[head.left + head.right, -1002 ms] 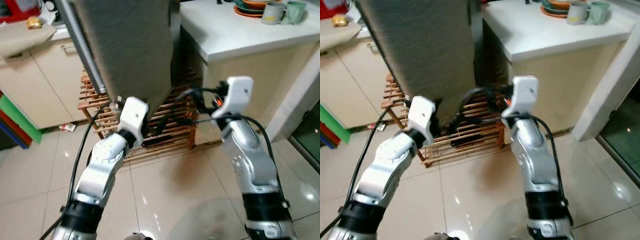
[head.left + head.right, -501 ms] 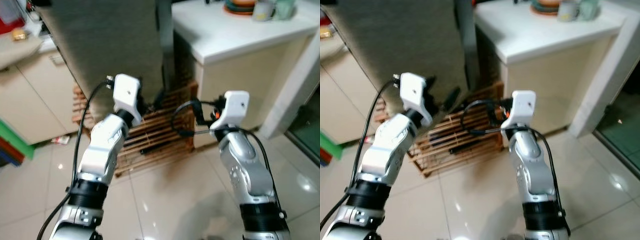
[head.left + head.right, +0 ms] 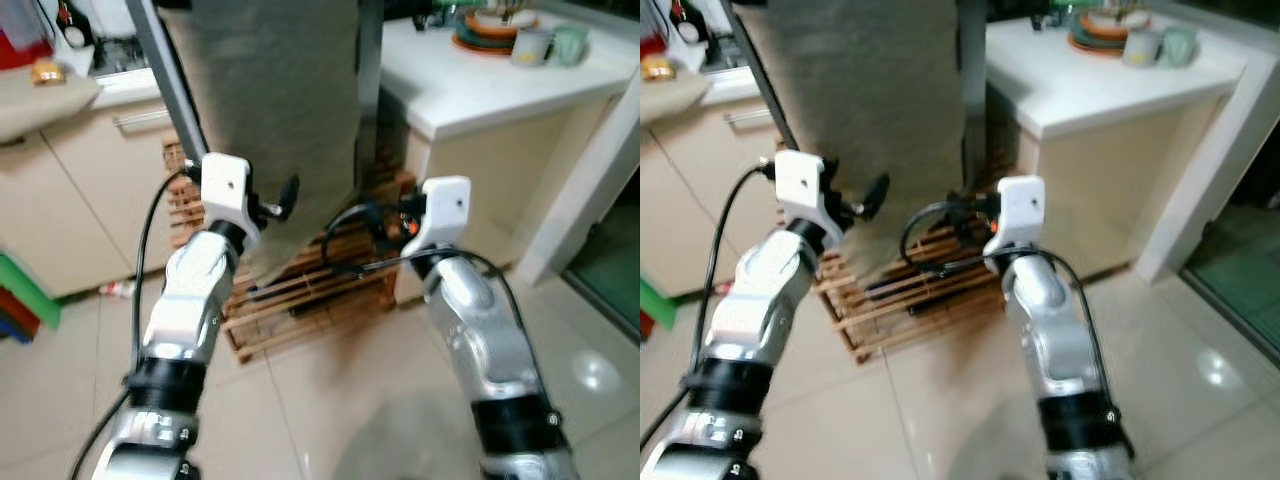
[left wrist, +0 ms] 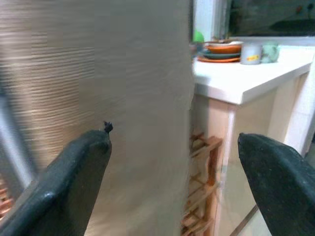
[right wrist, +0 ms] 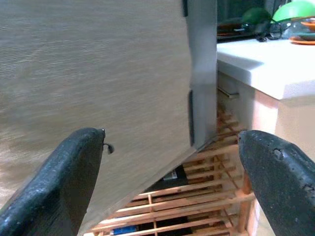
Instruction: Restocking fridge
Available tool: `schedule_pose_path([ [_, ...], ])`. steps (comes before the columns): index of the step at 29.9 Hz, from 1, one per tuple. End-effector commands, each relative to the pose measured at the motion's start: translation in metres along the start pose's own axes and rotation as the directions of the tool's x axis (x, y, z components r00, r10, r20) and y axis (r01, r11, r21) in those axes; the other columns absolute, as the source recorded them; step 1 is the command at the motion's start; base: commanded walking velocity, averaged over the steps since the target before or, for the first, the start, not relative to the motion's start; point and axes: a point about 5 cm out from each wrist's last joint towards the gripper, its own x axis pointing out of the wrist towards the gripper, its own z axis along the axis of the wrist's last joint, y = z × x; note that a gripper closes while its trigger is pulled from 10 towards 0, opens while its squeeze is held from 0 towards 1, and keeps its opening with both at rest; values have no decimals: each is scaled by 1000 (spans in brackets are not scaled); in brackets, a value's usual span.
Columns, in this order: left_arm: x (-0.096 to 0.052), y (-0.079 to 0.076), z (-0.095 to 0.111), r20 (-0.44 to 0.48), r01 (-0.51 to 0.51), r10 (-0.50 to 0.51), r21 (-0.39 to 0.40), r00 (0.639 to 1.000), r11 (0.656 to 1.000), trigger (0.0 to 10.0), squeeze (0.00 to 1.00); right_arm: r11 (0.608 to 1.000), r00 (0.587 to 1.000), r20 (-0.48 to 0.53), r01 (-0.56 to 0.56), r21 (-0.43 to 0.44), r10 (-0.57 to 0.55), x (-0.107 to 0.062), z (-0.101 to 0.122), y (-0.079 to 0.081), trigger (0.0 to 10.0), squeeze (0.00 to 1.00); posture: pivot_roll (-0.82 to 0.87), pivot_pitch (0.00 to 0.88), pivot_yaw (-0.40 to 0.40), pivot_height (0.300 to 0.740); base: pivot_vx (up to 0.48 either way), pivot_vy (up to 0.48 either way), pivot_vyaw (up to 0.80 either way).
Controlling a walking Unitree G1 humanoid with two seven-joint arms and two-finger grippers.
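Left eye view: fridge door (image 3: 270,110) looms ahead, wooden rack (image 3: 310,270) beneath. I've got the left gripper (image 4: 172,182) spread wide near its face, right gripper (image 5: 172,182) wide too (both empty). Best reach squarely for the door edge.

Fridge door (image 3: 270,110) looked like matte brushed grey metal, rack (image 3: 320,285) under it was bare wood slats, floor (image 3: 330,400) glossy tile, desk (image 3: 480,90) smooth white.
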Motion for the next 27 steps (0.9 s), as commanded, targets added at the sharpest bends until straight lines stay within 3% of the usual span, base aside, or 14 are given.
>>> schedule_pose_path([
  [1, 2, 12, 5, 16, -73, 72, 47, 997, 996, 10000, 0, 1000, 999, 22, -27, 7, 27, 3, 4, 9, 10000, 0, -152, 0, 89, 740, 0, 0, 681],
  [2, 5, 11, 3, -4, -88, 89, 79, 996, 993, 10000, 0, 1000, 1000, 17, -19, 0, 19, 3, 3, 7, 10000, 0, -149, 0, 89, 740, 0, 0, 656],
  [6, 4, 6, 4, 20, -61, 59, 68, 998, 996, 10000, 0, 1000, 1000, 11, 8, -11, -8, 4, 1, 4, 10000, 0, -145, 0, 86, 740, 0, 0, 533],
  [10, -1, 0, 6, 41, -6, 3, 75, 999, 997, 10000, 0, 1000, 1000, 26, -4, -19, 5, 7, 3, 7, 10000, 0, -132, 0, 82, 740, 480, 0, 0],
  [27, -3, 4, 10, 75, -3, -1, 61, 997, 998, 10000, 0, 999, 999, 29, -37, -6, 37, 15, 1, 14, 10000, 0, -109, 0, 71, 740, 480, 0, 0],
])
